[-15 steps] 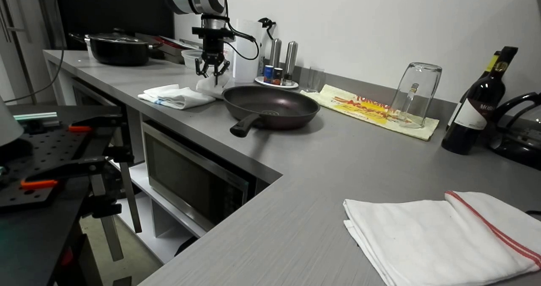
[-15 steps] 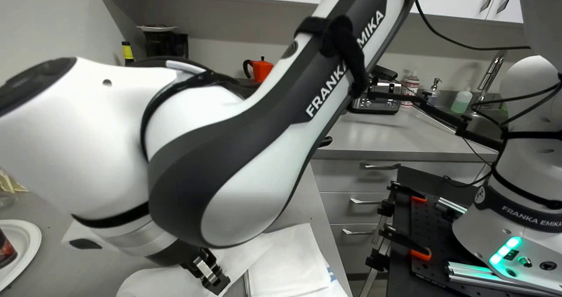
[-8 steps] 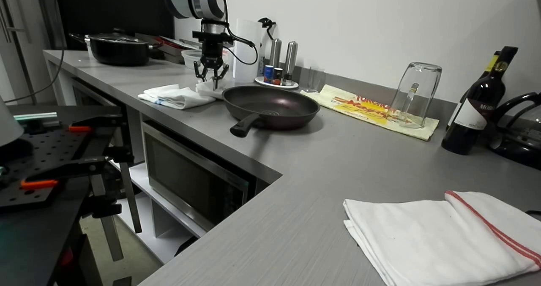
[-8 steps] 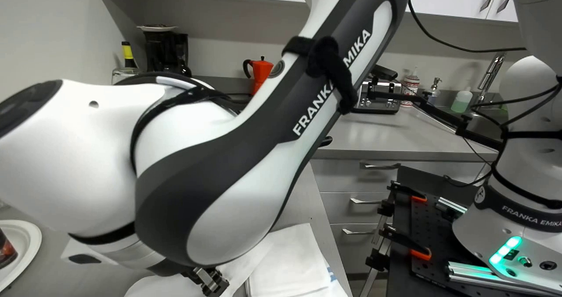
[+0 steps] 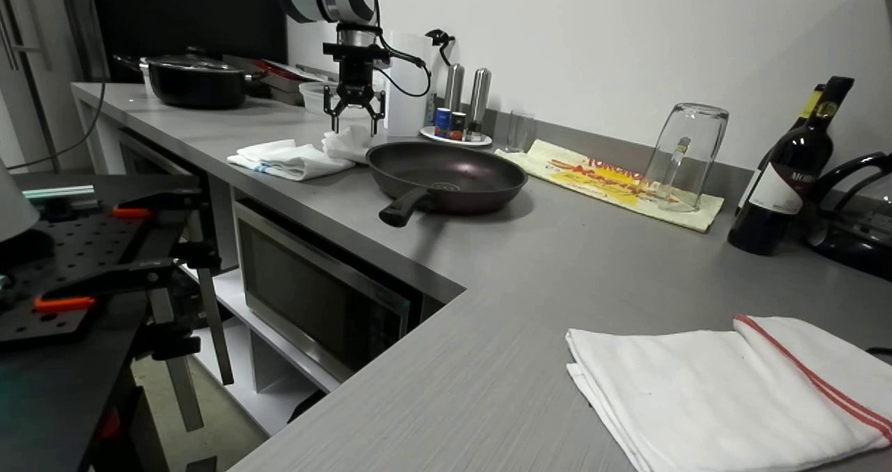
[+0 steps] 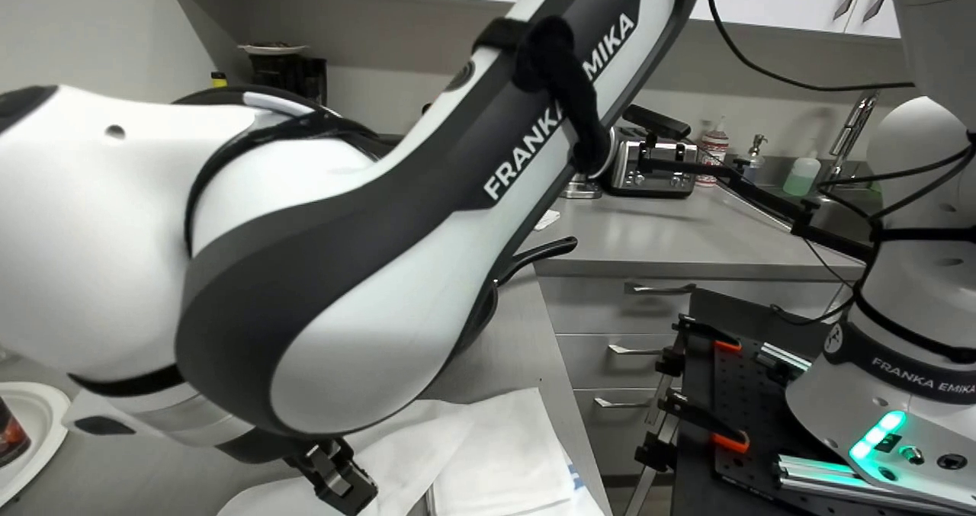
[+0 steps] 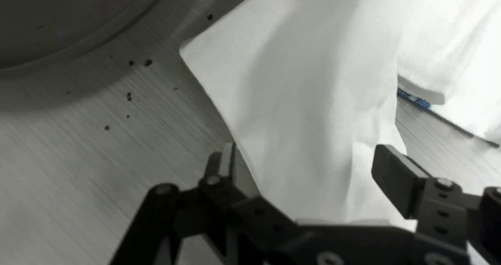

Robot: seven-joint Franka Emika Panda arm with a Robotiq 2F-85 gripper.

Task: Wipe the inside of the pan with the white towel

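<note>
My gripper [image 5: 355, 132] hangs open over a loose white cloth [image 5: 348, 142] on the counter, beside the pan. In the wrist view this cloth [image 7: 297, 92] lies below and between the spread fingers [image 7: 395, 175], with nothing gripped. Against it rests a folded white towel [image 5: 289, 160] with a blue stripe; whether both are one towel I cannot tell. The dark frying pan [image 5: 449, 172] stands right next to the cloth, its handle toward the counter's front edge. In an exterior view the arm covers most of the pan, leaving its handle [image 6: 541, 253] visible.
A white plate [image 5: 481, 141] with shakers and a drinking glass [image 5: 520, 130] stand behind the pan. Farther along are a yellow printed cloth [image 5: 592, 176], a glass jug [image 5: 686, 155] and wine bottles [image 5: 780, 179]. A red-striped white towel [image 5: 718, 388] lies nearest the camera. Dark crumbs [image 7: 148, 63] dot the counter.
The fingers, close together on the white cloth a second ago, have spread and let it go. The gripper dipped a little, then rose. The pan has not moved.
</note>
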